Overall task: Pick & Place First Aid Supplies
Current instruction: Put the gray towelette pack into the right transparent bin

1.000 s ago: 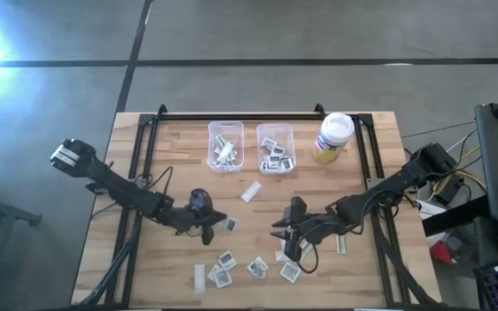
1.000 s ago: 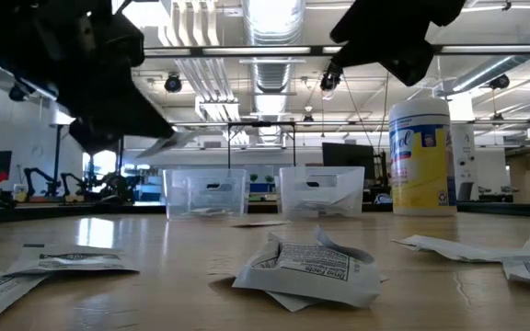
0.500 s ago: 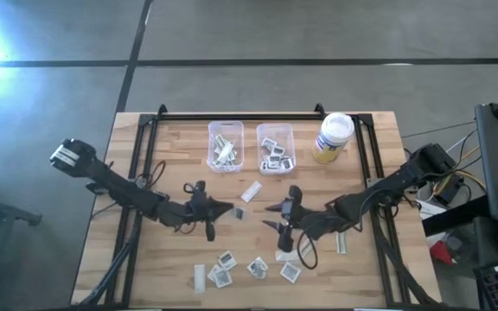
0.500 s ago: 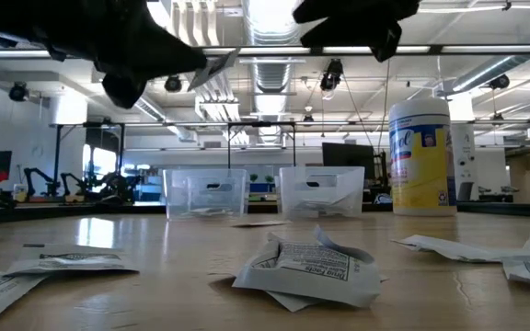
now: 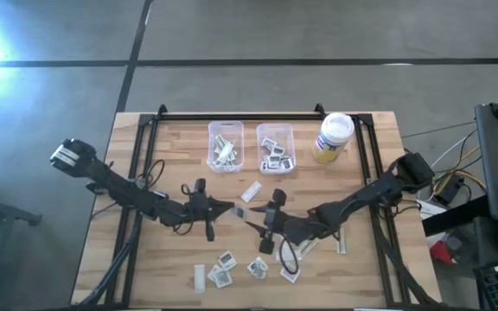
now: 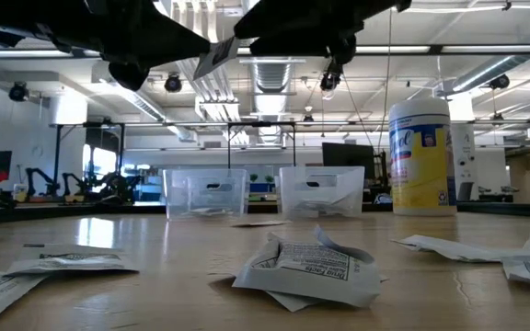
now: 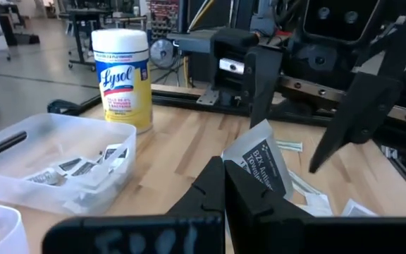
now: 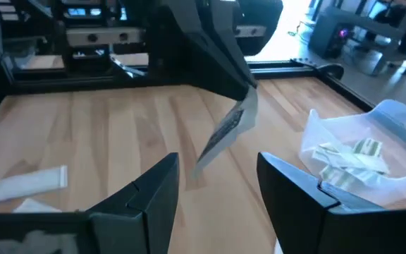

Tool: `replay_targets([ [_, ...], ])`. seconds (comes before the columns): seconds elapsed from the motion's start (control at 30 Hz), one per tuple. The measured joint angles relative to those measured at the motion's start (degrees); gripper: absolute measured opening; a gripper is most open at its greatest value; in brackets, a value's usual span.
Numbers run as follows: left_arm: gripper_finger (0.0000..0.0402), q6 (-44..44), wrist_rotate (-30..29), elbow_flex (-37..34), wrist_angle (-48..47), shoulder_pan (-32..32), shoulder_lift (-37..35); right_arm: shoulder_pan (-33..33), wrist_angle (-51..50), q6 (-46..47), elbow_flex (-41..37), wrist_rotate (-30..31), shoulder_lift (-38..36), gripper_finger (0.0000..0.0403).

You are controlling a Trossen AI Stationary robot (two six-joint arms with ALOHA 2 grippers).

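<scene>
Fingers of the left gripper (image 5: pixel 228 208) pinched tight on a square white towelette packet (image 7: pixel 265 164), dark print showing, held up off the worktop (image 5: pixel 171 155). Fingers of the right gripper (image 5: pixel 255 222) spread wide and empty, facing that packet from just beside it. Both grippers sit in front of the two clear bins (image 5: pixel 275 147), mid-worktop. One bin holds square packets (image 5: pixel 275 157), its neighbour pale strip packets (image 5: pixel 225 152). Lysol canister (image 5: pixel 333 137) beside the bins. One strip (image 5: pixel 251 192) lies between bins and grippers; loose packets (image 5: pixel 223 268) scattered on the near side
</scene>
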Motion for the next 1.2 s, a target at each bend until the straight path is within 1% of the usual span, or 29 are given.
replay_targets([
  [0.13,0.0000,1.6,0.0,-0.1,0.0,0.0,0.0,-0.3,-0.2,0.9,2.4,0.1,1.7,0.0189],
  [0.27,0.0000,2.6,-0.1,-0.1,0.2,0.0,0.0,-0.9,-1.4,4.4,4.3,2.3,2.3,0.0186],
  [0.43,0.0000,3.1,-0.3,-0.1,0.4,0.0,0.0,-1.6,-3.8,6.7,5.2,2.5,2.3,0.0167],
  [0.53,0.0000,3.2,-0.9,-0.1,0.4,0.0,0.0,-1.7,-4.2,7.9,5.1,2.3,2.3,0.0135],
  [0.77,0.0000,3.4,-1.1,-0.2,0.4,0.2,0.0,-2.4,-5.1,10.3,4.4,-0.6,2.3,0.0024],
  [0.8,0.0000,3.4,-1.1,-0.2,0.4,0.3,0.0,-2.4,-5.0,10.3,4.4,-0.7,2.3,0.0017],
  [1.03,0.0001,3.1,-1.0,-0.3,0.1,0.3,0.0,-2.4,-6.3,9.8,4.3,-0.7,2.3,0.0008],
  [1.2,0.0019,3.2,-1.3,-0.3,-0.8,0.3,0.0,-2.4,-8.9,9.7,4.3,-0.7,2.2,0.0008],
])
